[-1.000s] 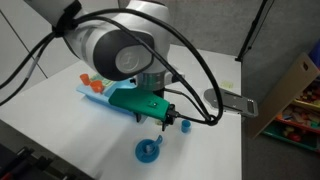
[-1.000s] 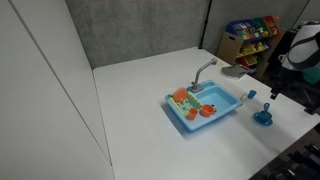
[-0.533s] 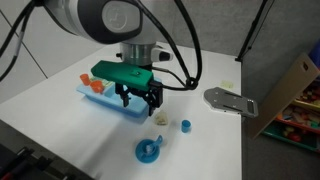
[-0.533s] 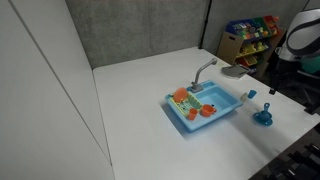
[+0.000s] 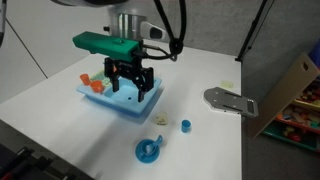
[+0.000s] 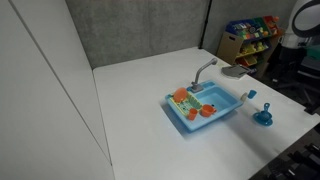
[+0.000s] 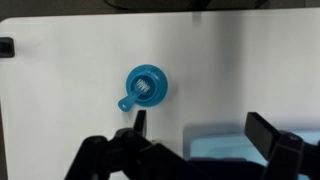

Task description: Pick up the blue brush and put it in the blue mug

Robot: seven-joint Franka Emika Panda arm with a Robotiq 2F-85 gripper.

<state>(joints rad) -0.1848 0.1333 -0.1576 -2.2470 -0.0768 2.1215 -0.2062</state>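
The blue mug (image 5: 147, 151) stands on the white table in front of the toy sink; it also shows in the other exterior view (image 6: 263, 118) and in the wrist view (image 7: 147, 86). A slim blue piece (image 6: 267, 106), apparently the blue brush (image 5: 155, 141), sticks up out of the mug; from the wrist a pale bristle pattern (image 7: 146, 86) shows inside it. My gripper (image 5: 131, 90) hangs open and empty high above the table near the mug. In the wrist view its fingers (image 7: 203, 130) are spread wide with nothing between them.
The light-blue toy sink (image 5: 137, 113) (image 6: 207, 123) holds orange cups (image 5: 95, 86) and has a grey faucet (image 6: 205, 70). A tiny teal cup (image 5: 185, 125) and a small cream piece (image 5: 160, 121) lie near the mug. A grey flat part (image 5: 228, 100) lies further off. A toy shelf (image 6: 250, 35) stands beyond the table.
My gripper has risen higher above the table and shifted a little, fingers open. The mug and the piece in it have stayed where they were.
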